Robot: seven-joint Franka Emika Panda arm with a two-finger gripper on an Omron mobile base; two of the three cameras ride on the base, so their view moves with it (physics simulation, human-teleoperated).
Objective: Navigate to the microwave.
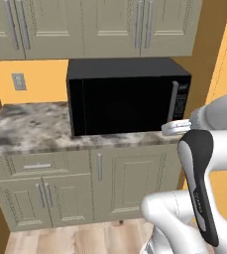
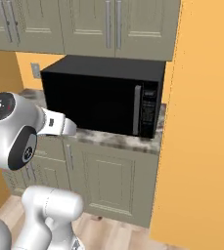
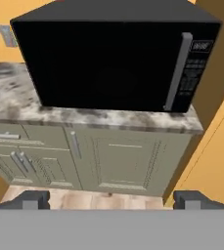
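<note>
you have the microwave [image 3: 114, 56] at 12 o'clock of the end effector [image 3: 111, 200], fingers spread, grasping nothing.

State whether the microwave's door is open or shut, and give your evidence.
Shut: the microwave door sits flush with its front, the silver handle beside the button panel.

1. This is a home kitchen: straight ahead of the pincer [image 3: 111, 201], a black microwave [image 1: 127, 95] sits on a marbled stone counter [image 1: 28, 129].
2. Grey-green cabinets [image 1: 130, 181] below and above, orange walls [image 2: 201, 122], and a wood floor [image 3: 94, 197] beneath.
</note>
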